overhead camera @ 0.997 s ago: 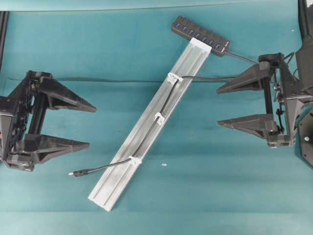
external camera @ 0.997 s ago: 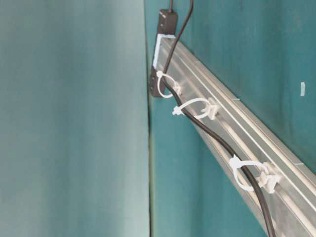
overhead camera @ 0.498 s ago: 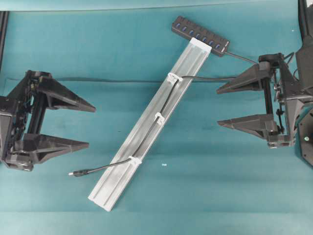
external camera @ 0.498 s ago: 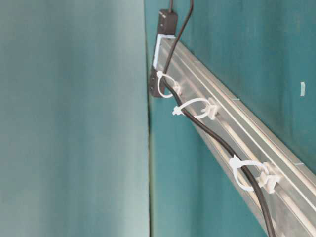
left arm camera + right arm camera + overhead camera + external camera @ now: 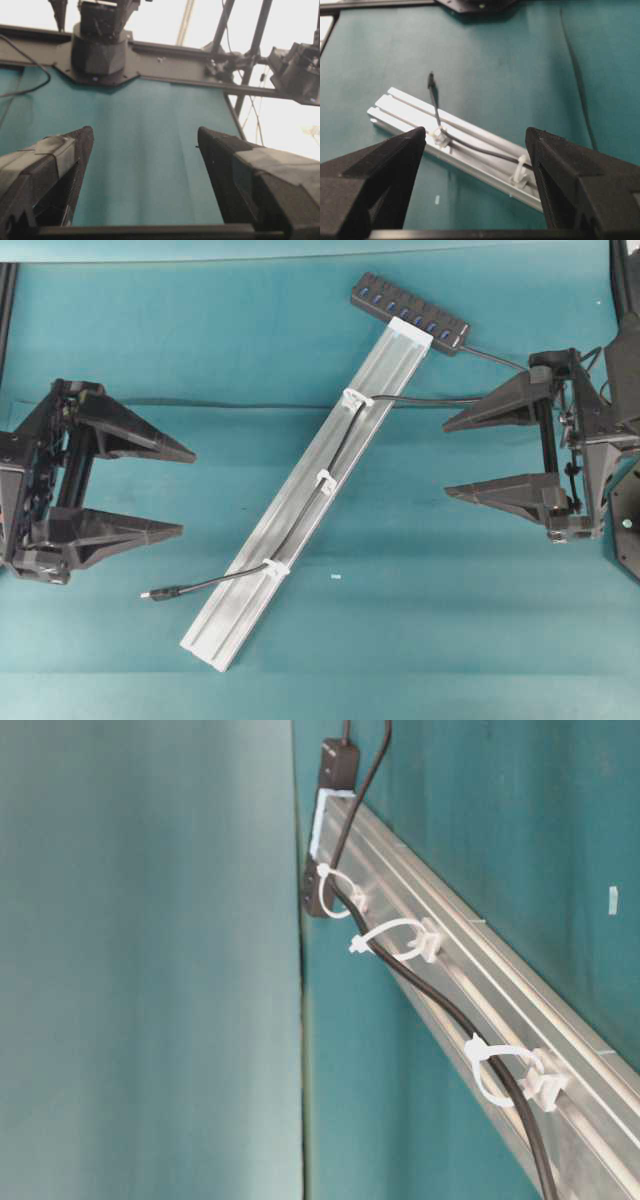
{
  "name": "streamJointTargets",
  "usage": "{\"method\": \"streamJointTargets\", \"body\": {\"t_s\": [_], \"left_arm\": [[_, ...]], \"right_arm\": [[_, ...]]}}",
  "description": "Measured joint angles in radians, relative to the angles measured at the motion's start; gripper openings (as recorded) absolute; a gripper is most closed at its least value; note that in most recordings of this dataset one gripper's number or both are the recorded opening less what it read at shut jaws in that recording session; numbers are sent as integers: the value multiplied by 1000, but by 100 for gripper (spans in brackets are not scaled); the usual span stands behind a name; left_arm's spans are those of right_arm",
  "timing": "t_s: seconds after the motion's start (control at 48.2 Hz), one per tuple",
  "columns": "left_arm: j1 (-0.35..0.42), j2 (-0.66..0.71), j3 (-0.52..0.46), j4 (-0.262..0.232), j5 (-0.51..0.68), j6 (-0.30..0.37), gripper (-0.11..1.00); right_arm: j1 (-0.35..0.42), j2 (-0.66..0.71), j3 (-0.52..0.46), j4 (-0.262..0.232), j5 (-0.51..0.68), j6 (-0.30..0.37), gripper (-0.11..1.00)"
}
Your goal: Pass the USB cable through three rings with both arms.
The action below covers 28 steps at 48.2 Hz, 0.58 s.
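USB cable: threaded along diagonal rail, through three rings; plug toward bench's left edge (unheld). Left end effector, right end effector: spread wide, empty.

Left gripper jaws spread wide, teal table, possibly another arm's base beyond

Left hand and right hand both gape wide, holding nothing.

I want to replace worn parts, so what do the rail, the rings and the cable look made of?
The rail looks like bare brushed aluminium: silver, matte sheen, straight extruded grooves. The three rings look like translucent white plastic, thin and flexible like cable ties. The USB cable seems jacketed in matte black rubber or PVC; which cannot be told.
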<state>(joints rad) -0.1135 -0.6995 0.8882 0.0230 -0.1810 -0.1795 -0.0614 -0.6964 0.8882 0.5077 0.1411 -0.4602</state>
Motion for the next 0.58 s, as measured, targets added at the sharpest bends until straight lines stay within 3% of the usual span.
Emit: {"method": "streamJointTargets", "body": {"t_s": [0.581], "left_arm": [[6,0,0,0,0,0,92]], "right_arm": [[2,0,5,0,21,2,81]]}}
